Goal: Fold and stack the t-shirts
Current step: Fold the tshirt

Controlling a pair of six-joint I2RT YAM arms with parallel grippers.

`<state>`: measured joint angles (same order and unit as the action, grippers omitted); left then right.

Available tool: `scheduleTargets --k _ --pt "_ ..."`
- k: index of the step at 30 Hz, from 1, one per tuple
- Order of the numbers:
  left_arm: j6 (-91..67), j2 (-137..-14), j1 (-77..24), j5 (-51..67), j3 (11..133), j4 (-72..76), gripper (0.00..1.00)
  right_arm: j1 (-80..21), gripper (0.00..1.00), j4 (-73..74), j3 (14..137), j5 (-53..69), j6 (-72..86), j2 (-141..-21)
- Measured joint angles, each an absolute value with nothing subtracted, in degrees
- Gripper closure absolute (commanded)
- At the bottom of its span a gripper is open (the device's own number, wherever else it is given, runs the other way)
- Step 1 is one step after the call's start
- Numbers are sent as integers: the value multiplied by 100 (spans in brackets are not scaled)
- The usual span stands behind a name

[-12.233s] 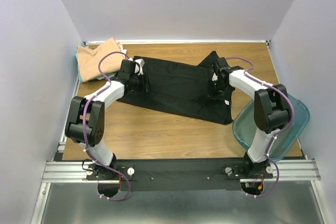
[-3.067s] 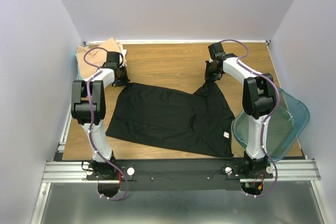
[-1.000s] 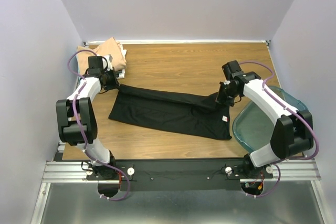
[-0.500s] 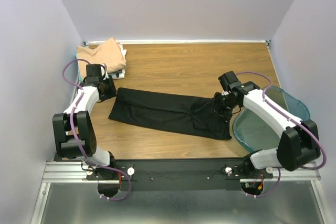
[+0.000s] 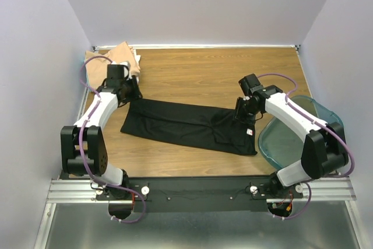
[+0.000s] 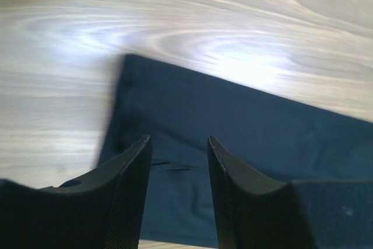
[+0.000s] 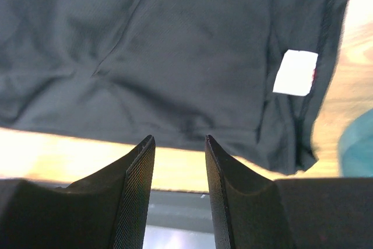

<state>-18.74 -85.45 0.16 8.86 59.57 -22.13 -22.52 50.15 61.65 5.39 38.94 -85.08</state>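
Black t-shirt (image 5: 186,126) lay long-axis left-right mid-frame, with left tool (image 6: 178,141) and right tool (image 7: 179,139) parted, empty, at opposite ends.

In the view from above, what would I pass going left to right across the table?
tan shirt → black shirt → teal bin

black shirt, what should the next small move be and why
Probably lower the right gripper onto the end of the black shirt near the white tag and close on it. The shirt lies flat as a long narrow band, so a crosswise fold seems due. The right gripper and the left gripper both hover open over its ends, holding nothing.
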Motion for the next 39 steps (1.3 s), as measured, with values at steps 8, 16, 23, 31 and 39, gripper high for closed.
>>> scheduleTargets --k 8,16,23,31,39 --pt "-2206 -9078 -657 1321 5983 -1636 49 -2193 50 4777 6278 -207 3594 -9043" --pt "-2257 -9939 -624 1406 6049 -1286 49 -1546 49 4165 6514 -528 3188 -9441" --pt "-2259 -9981 -622 1446 5852 -1055 50 -1275 49 3586 6563 -497 2978 -9714" --pt "-2259 -9981 -600 1448 5621 -899 50 -1068 63 3159 6563 -349 2880 -10022" --pt "-2263 -9974 -434 1549 5465 -593 50 -1002 94 3068 6563 -183 2851 -10147"
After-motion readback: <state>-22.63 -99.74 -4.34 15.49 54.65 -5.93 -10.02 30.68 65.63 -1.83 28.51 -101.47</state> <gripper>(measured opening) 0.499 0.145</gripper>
